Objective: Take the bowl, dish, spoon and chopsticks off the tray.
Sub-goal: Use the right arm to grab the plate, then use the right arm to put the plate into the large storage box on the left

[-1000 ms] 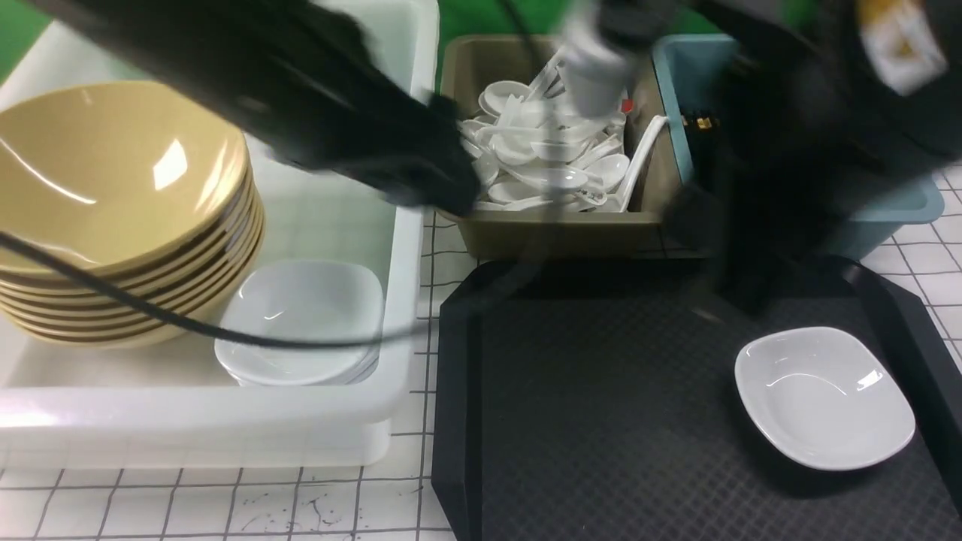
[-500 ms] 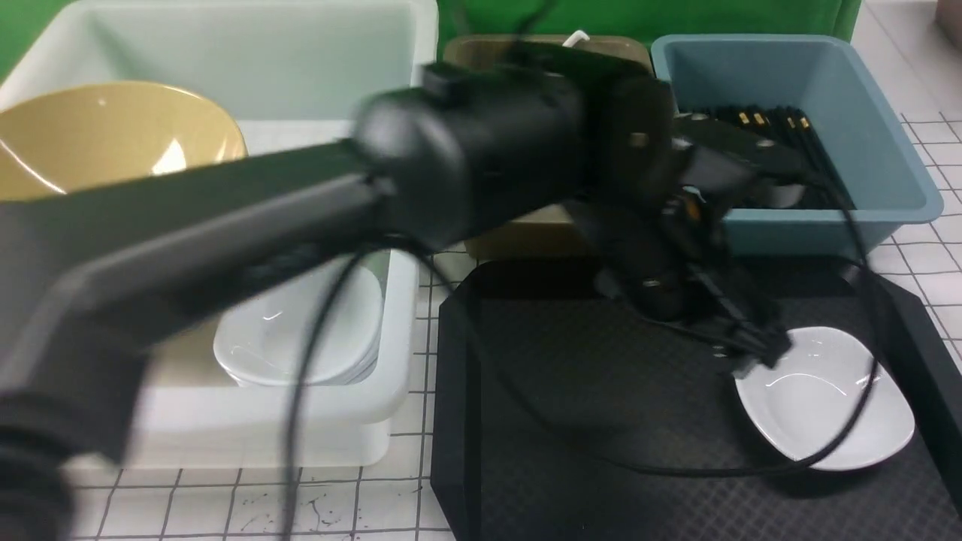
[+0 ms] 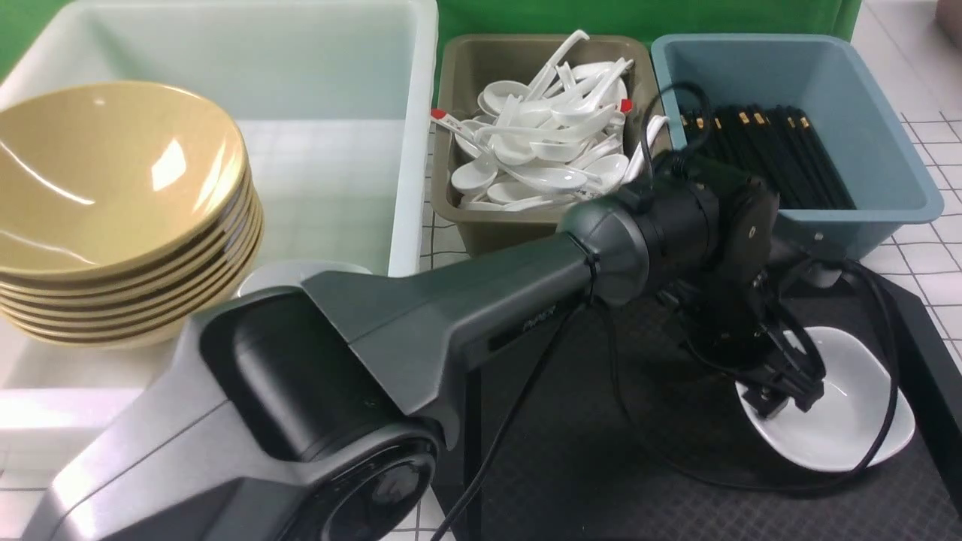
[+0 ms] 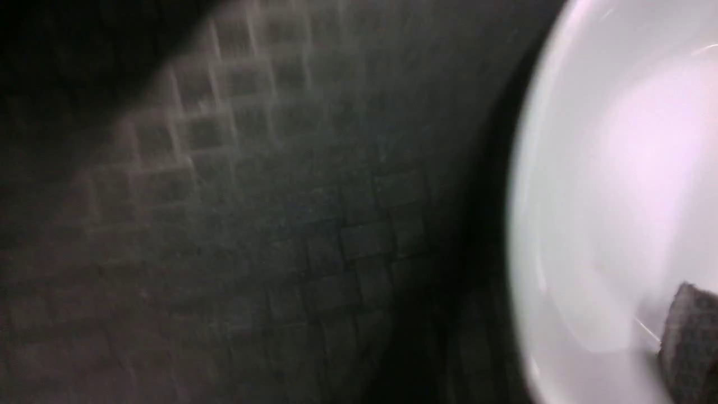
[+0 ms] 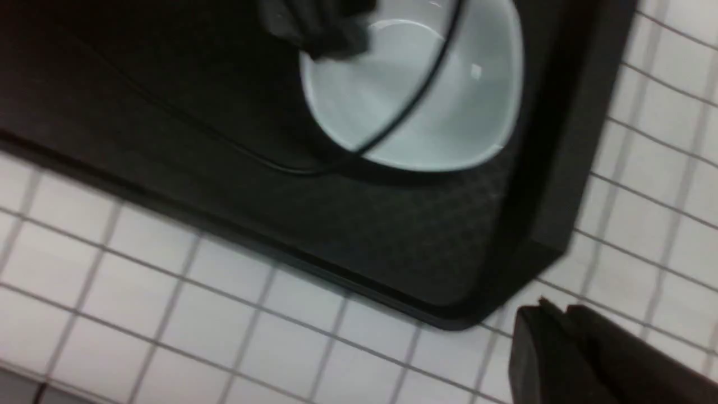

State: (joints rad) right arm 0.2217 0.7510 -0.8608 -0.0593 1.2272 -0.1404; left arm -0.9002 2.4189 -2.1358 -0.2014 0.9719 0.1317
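Note:
The small white dish lies at the right of the black tray. My left gripper is low at the dish's left rim and open. In the left wrist view one finger pad hangs over the inside of the dish, and the other finger is lost against the dark tray. My right gripper is shut and empty, above the gridded table off a tray corner. It looks back at the dish. No bowl, spoon or chopsticks show on the tray.
A stack of yellow bowls fills the left of the white tub. White spoons lie in the olive tub. Black chopsticks lie in the blue tub. The left arm and its cable cross the tray.
The left arm has swung from over the tubs to the right and come down at the dish's left rim. The right arm has left the front view.

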